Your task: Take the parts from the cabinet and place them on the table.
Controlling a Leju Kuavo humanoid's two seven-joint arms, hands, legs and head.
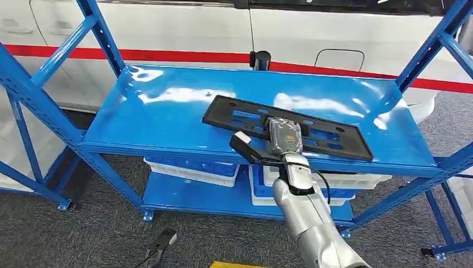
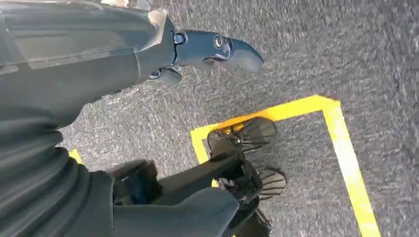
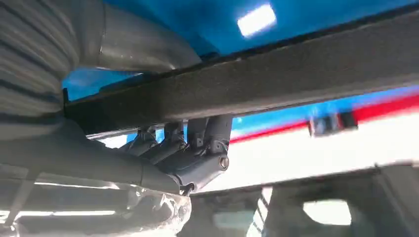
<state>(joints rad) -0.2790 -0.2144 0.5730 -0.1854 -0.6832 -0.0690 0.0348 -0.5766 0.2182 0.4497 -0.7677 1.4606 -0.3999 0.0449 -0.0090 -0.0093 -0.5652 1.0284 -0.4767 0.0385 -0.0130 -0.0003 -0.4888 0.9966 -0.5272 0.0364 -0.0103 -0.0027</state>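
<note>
White and blue bins are stored on the lower shelf, and a white vehicle is seen behind the blue cabinet. The black frame part is held up off the top shelf; its near edge is gripped by the right hand. The left hand is held over grey floor, fingers apart, holding nothing.

Bright overhead light is throwing white glare patches across the glossy blue metal shelf top at the head view's centre. The right wrist view is smearing with motion blur, while the grey speckled carpet floor is showing softly, evenly lit.
</note>
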